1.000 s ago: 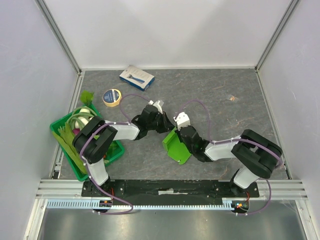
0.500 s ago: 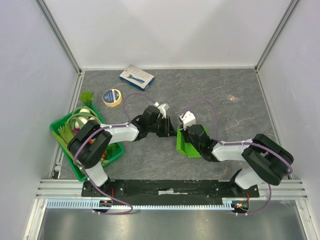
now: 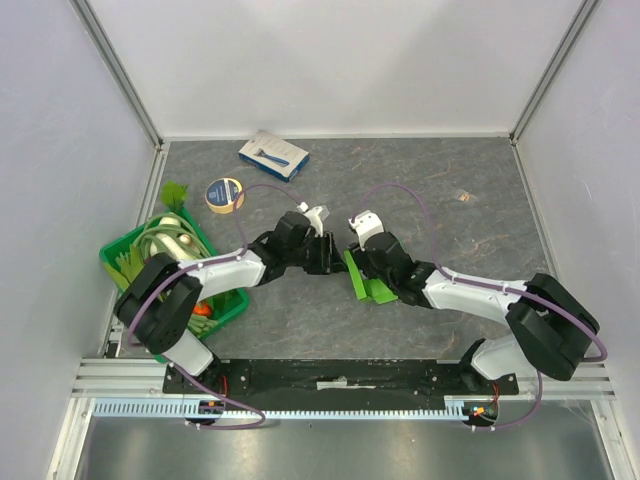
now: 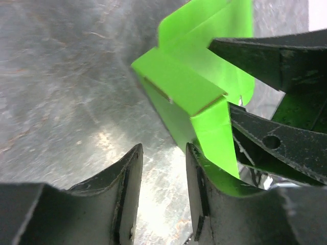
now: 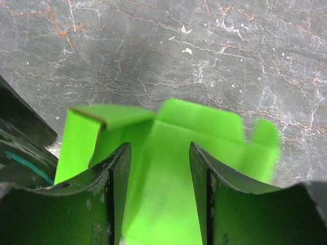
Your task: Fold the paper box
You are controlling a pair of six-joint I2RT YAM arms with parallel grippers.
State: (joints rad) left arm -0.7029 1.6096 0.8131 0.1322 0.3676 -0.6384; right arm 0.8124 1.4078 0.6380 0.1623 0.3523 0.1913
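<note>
Both arms have drawn together over the paper box (image 3: 364, 283), hiding most of it; left fingers (image 4: 127, 184) and right fingers (image 5: 120, 178) stand spread.

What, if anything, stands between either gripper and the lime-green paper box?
Nothing visible does. The left gripper is open right in front of the paper box, with only bare table between them. The right gripper is open too, its fingers over the inside of the box.
</note>
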